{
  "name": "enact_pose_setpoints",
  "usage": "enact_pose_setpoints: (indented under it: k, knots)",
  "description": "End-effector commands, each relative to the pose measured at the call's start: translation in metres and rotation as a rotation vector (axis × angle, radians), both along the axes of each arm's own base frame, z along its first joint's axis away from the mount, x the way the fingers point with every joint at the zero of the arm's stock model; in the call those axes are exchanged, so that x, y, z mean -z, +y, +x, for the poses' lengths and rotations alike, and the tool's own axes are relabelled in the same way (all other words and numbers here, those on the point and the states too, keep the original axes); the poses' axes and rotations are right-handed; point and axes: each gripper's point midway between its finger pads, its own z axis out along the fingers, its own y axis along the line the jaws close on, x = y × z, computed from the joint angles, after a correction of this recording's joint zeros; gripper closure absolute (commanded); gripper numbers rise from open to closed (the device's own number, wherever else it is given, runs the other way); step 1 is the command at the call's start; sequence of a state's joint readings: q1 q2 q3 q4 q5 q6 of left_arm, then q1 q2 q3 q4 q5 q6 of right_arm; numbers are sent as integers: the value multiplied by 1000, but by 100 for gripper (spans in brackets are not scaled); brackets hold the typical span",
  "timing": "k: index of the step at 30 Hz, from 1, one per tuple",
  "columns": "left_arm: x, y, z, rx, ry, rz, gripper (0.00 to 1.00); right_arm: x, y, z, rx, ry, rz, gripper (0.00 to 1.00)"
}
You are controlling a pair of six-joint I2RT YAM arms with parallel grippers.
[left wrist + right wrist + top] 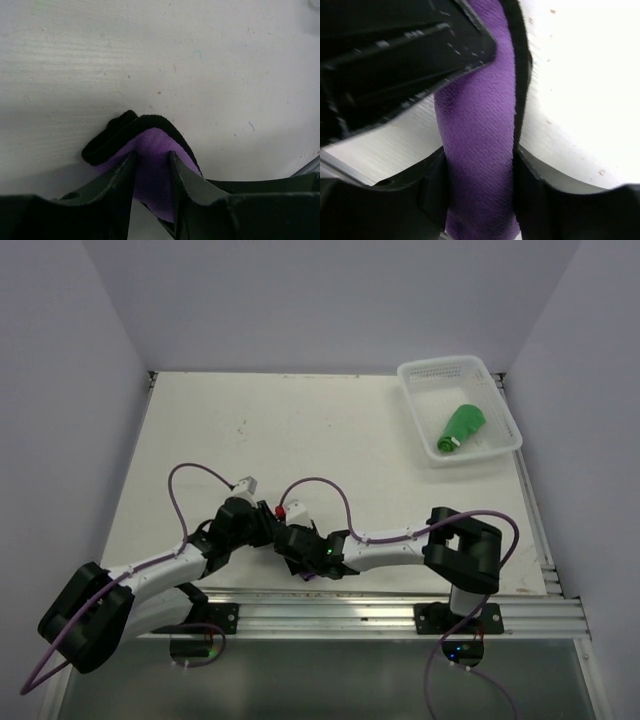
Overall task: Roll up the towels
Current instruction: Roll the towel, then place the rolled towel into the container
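Note:
The purple towel [157, 137], black on its back and edge, is bunched into a roll just above the table's near edge. My left gripper [152, 154] is shut on one end of it, a finger pressed into each side. My right gripper [480, 150] holds the same purple towel [480, 110], the roll filling the gap between its fingers. From the top view the two grippers meet tip to tip, left gripper [266, 530] and right gripper [291, 541], hiding the purple towel. The green towel [461, 428] lies rolled in the basket.
The white lattice basket [447, 362] stands at the table's far right corner. The left gripper's black body [395, 50] crowds the right wrist view. An aluminium rail [380, 605] runs along the near edge, just on the near side of both grippers.

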State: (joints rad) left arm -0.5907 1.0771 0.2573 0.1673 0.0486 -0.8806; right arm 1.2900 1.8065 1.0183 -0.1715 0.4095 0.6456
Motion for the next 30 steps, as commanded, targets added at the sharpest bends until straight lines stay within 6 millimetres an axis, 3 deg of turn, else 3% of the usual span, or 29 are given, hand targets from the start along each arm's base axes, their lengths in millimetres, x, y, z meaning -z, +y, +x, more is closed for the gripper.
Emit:
enact_pose_setpoints:
  k: [1,6,11,12,14,15,17,18,20,21,23,25,27,28,30]
  knots:
    - [2,-2,-1,12,26,9,62,8,-26,3,77,-1,4,50]
    - [-14,-13,10,23,7,-19,62,14,-36,1,82,-1,-12,57]
    - [-39,-17,29,17,-35,-12,59,14,-42,0,88,0,-28,75]
    - [-56,-19,41,18,-77,-9,59,13,-43,-1,87,-1,-26,77]
    - [-66,-12,53,0,-81,19,58,10,-48,-1,93,-7,-29,83]
    - [-83,-7,67,-13,-107,27,58,8,-49,-1,94,-11,-26,85]
    - [-97,2,79,-30,-120,40,57,5,-54,-1,99,-14,-35,89]
    - [-116,2,89,-20,-160,28,57,0,-55,0,101,-20,-27,94]
    - [-128,17,105,-51,-171,33,56,-8,-57,5,106,-37,-34,99]
    - [-148,20,116,-52,-213,36,56,-15,-57,7,109,-44,-25,100]
    - [-153,31,126,-68,-209,67,56,-28,-58,21,117,-51,-25,100]
    - [-174,37,140,-79,-252,105,56,-46,-59,40,123,-43,8,100]
    - [-176,41,143,-77,-261,141,56,-63,-59,58,133,-45,42,100]
    - [-177,44,145,-81,-266,153,56,-73,-69,78,159,-59,46,100]
    - [-177,47,148,-84,-272,177,56,-100,-62,100,151,-67,95,100]
